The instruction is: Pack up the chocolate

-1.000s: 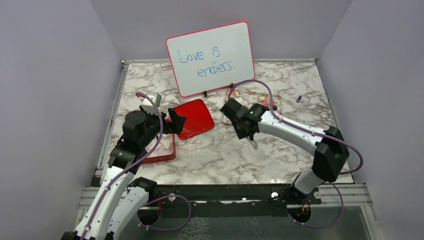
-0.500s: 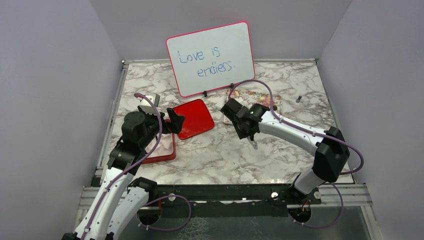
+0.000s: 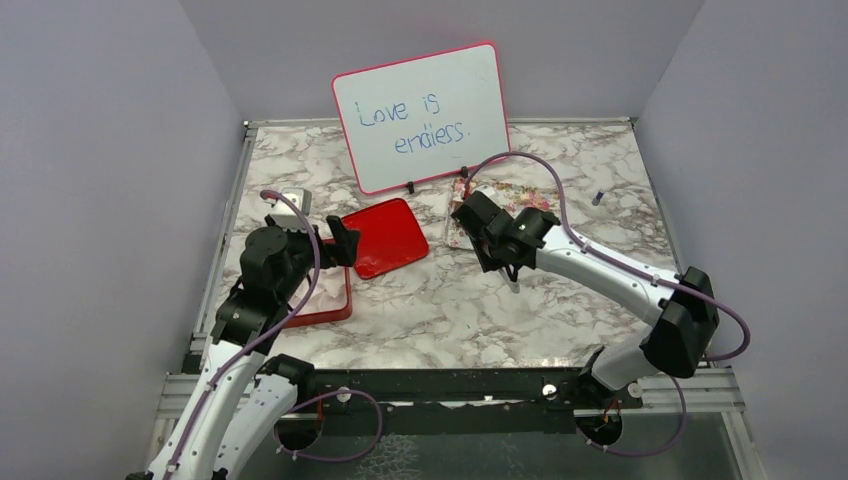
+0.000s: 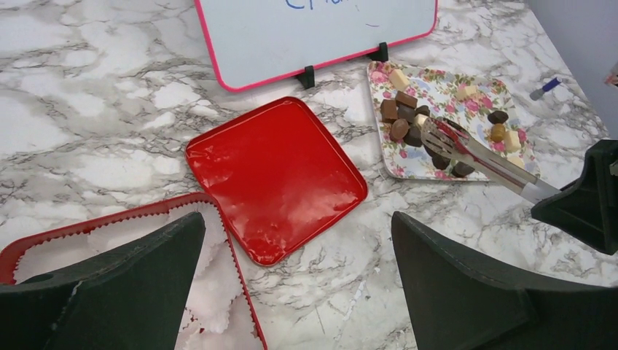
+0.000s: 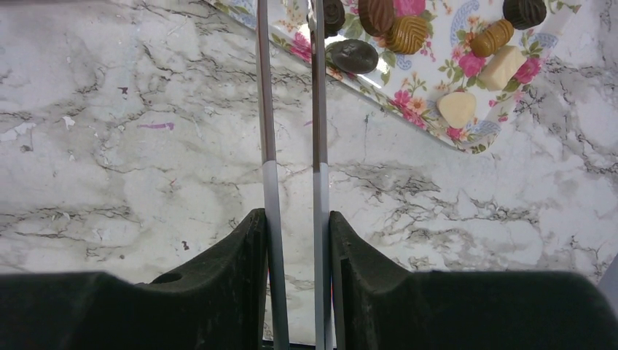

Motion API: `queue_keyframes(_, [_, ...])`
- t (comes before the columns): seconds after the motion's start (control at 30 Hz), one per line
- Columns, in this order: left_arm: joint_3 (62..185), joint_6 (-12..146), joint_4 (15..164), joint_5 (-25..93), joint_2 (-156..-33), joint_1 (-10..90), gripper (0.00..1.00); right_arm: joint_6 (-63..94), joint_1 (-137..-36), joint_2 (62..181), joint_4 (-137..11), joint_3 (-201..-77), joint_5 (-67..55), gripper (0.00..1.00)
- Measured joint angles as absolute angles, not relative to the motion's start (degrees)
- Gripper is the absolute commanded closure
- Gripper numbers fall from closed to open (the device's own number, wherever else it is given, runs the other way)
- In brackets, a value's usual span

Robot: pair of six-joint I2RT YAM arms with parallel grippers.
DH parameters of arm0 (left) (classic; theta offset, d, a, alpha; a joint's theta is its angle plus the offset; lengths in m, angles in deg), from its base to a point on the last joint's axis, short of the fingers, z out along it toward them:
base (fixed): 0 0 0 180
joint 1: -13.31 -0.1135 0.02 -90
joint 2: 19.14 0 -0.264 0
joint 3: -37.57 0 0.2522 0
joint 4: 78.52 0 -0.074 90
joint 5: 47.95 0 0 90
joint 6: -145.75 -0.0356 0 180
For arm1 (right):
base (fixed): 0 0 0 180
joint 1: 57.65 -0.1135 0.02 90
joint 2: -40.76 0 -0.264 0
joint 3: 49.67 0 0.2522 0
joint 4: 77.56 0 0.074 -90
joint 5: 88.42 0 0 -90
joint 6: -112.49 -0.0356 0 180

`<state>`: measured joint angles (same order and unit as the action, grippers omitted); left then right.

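Well, your marble table carried the whiteboard at the back, then the red lid just beside the paper-lined red box. Your left gripper hung by that box, jaws spread wide. Your right gripper clenched metal tongs, whose tips reached over the floral tray, where the chocolate lay.

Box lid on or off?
Off. The red lid lies flat on the table beside the box, whose white paper lining is exposed.
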<state>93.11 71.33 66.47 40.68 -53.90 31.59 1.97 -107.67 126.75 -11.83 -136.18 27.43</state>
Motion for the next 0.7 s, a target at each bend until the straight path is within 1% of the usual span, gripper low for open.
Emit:
queue_keyframes(0.13, [94.99,72.24,63.84,42.56,-52.77,31.59,0.01,2.04,-107.67,124.85,-12.32,-135.98,27.26,0.7])
queue_keyframes(0.27, [101.0,72.72,61.37,43.78,-52.2,31.59,0.01,3.05,-107.67,122.34,-14.61,-134.93,25.2,0.7])
queue_keyframes(0.47, [108.57,73.34,60.59,45.57,-50.01,31.59,0.01,4.23,-107.67,119.45,-19.99,-134.56,17.92,0.71])
queue_keyframes(0.7, [113.2,73.53,58.71,48.39,-49.09,31.59,0.01,4.58,-107.93,118.56,-27.51,-134.56,9.18,0.71])
